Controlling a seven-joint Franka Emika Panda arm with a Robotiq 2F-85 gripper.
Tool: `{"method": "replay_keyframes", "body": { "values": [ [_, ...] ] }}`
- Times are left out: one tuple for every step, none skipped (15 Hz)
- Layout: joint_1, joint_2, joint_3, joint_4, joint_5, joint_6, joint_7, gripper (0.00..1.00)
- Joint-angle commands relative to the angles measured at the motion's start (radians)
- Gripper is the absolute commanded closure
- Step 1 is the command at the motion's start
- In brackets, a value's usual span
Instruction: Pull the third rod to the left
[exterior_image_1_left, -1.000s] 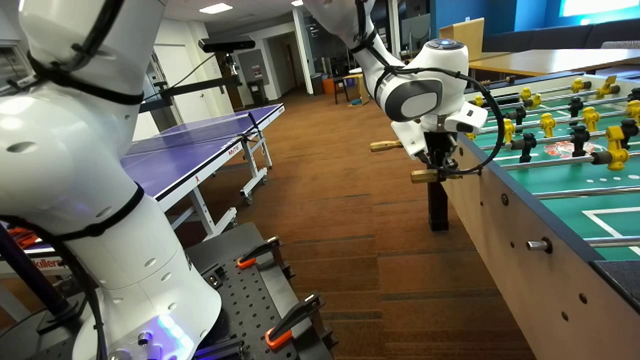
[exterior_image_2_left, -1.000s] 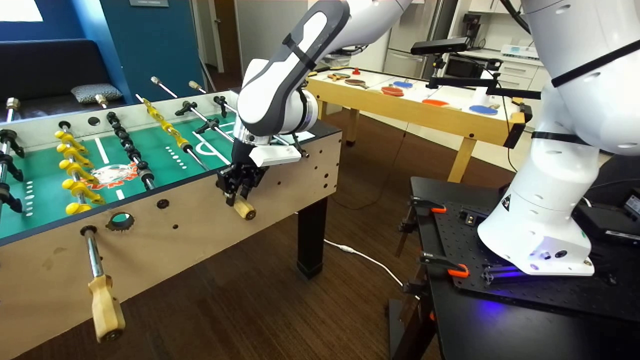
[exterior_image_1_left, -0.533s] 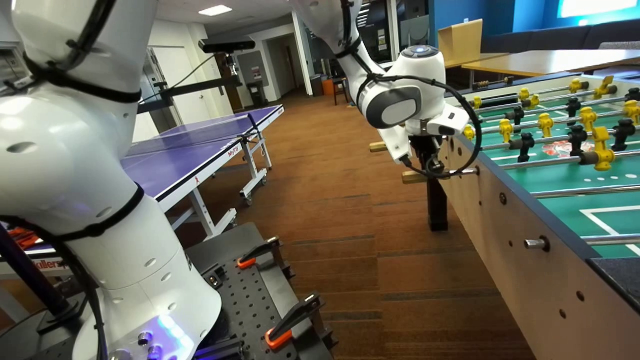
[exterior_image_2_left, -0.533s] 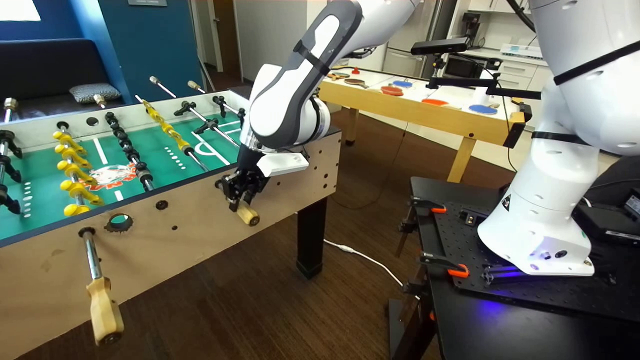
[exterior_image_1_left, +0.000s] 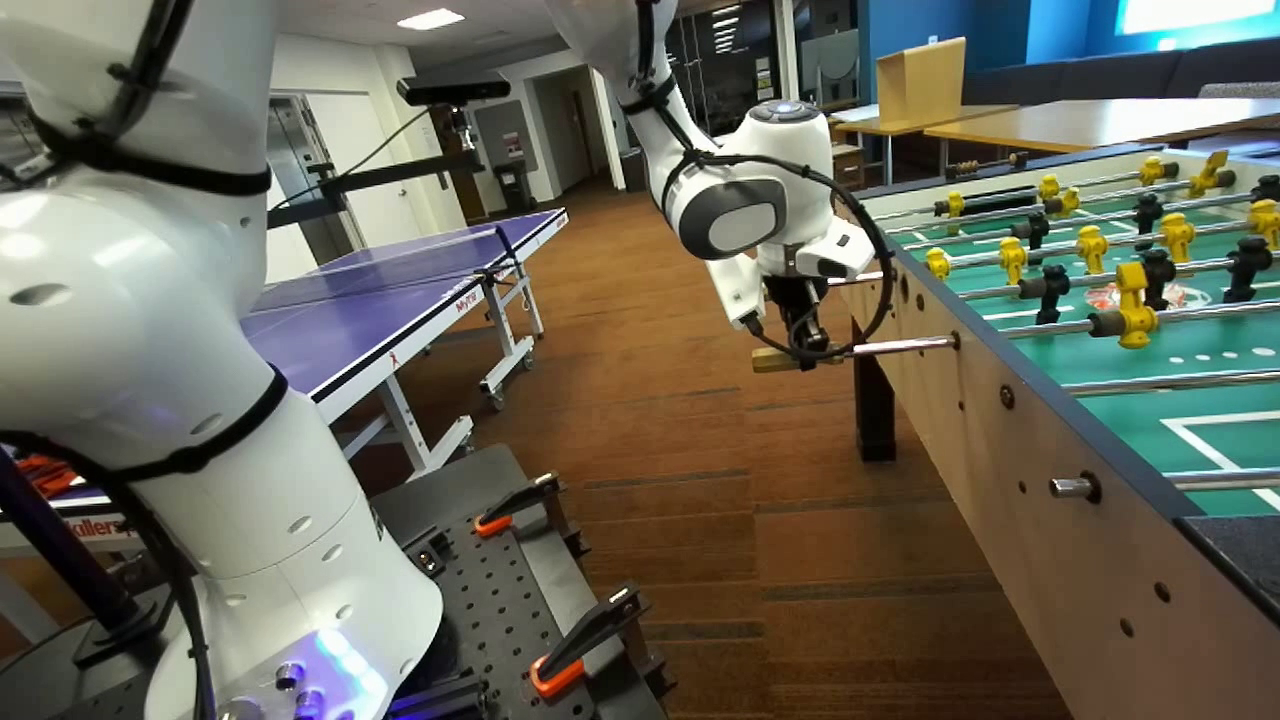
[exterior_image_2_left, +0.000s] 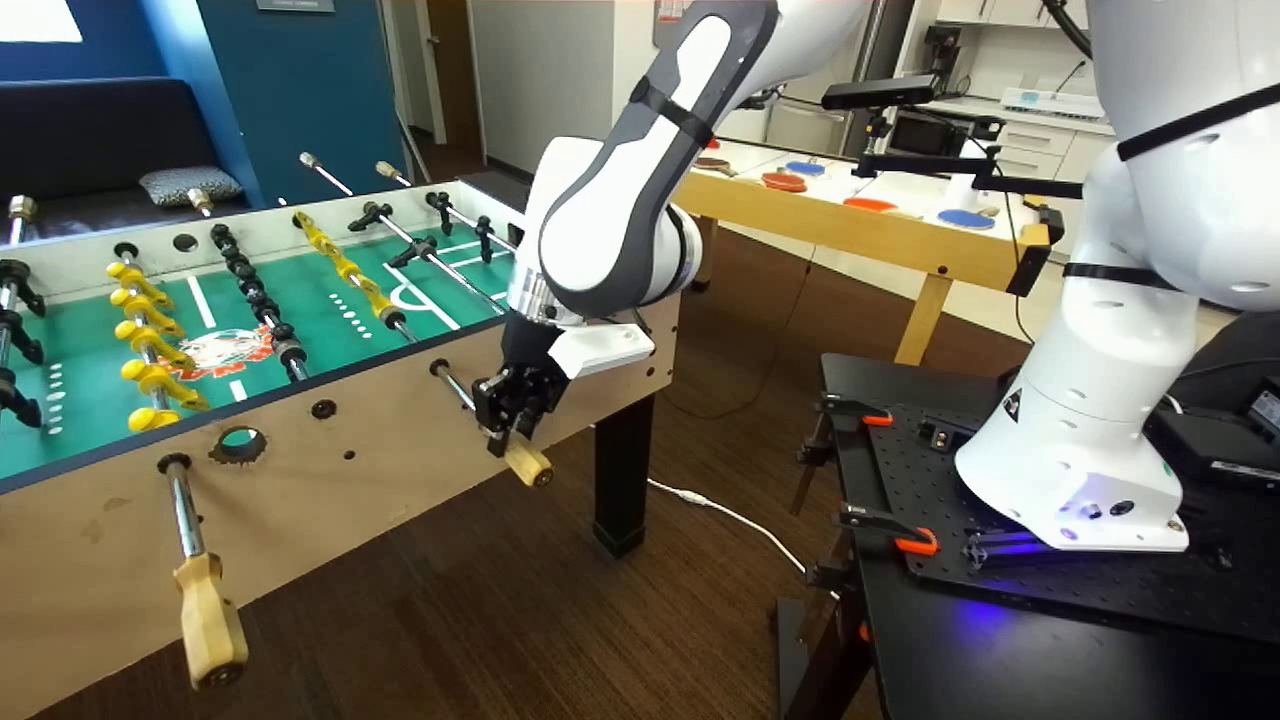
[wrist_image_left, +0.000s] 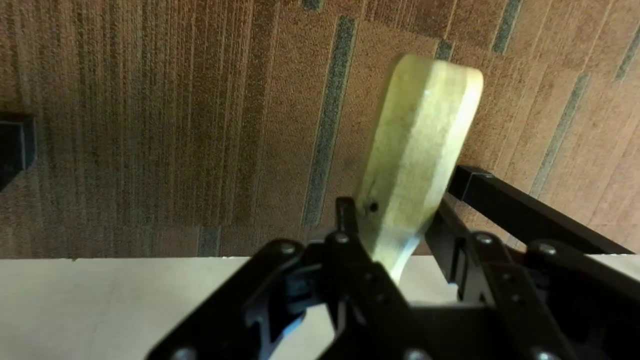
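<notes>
The third rod has a tan wooden handle, seen in both exterior views (exterior_image_1_left: 770, 361) (exterior_image_2_left: 530, 462) and large in the wrist view (wrist_image_left: 420, 130). Its silver shaft shows between the table wall and my gripper (exterior_image_1_left: 905, 345) (exterior_image_2_left: 456, 386), coming out of a dark collar. My gripper (exterior_image_2_left: 510, 437) is shut on the handle near its table-side end. In the wrist view the fingers (wrist_image_left: 392, 212) lie on both sides of the handle, and its free end sticks out past them. Yellow players (exterior_image_2_left: 360, 275) sit on this rod inside the table.
The foosball table's tan side wall (exterior_image_2_left: 350, 500) stands beside the gripper. Another rod's handle (exterior_image_2_left: 212, 620) sticks out from the same side; its shaft (exterior_image_1_left: 855, 280) shows behind the gripper. A table leg (exterior_image_1_left: 875, 410) stands below. A bare rod stub (exterior_image_1_left: 1072, 488) pokes from the wall.
My gripper and the held handle have moved outward, away from the table wall. More silver shaft is exposed, and the rod's yellow players have shifted toward the gripper side.
</notes>
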Motion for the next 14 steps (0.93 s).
{"method": "replay_keyframes", "body": {
  "values": [
    [0.02,-0.015,0.085,-0.048,0.046,-0.016,0.005,0.85],
    [0.021,-0.021,0.088,-0.055,0.052,-0.017,0.007,0.85],
    [0.021,-0.023,0.09,-0.061,0.058,-0.015,0.007,0.85],
    [0.02,-0.026,0.093,-0.065,0.062,-0.015,0.006,0.85],
    [0.018,-0.028,0.096,-0.068,0.067,-0.013,0.005,0.85],
    [0.014,-0.031,0.099,-0.071,0.073,-0.008,0.003,0.85],
    [0.012,-0.035,0.101,-0.075,0.079,-0.005,0.002,0.85],
    [0.009,-0.04,0.103,-0.079,0.084,-0.004,0.001,0.85],
    [0.007,-0.049,0.106,-0.085,0.091,0.007,0.001,0.37],
    [0.004,-0.063,0.11,-0.095,0.096,0.011,-0.002,0.33],
    [0.002,-0.079,0.118,-0.105,0.101,0.011,-0.005,0.27],
    [0.001,-0.109,0.123,-0.126,0.104,0.011,-0.005,0.19],
    [-0.001,-0.148,0.128,-0.152,0.107,0.006,-0.004,0.12],
    [-0.001,-0.178,0.132,-0.175,0.11,0.004,-0.002,0.05]
  ]
}}
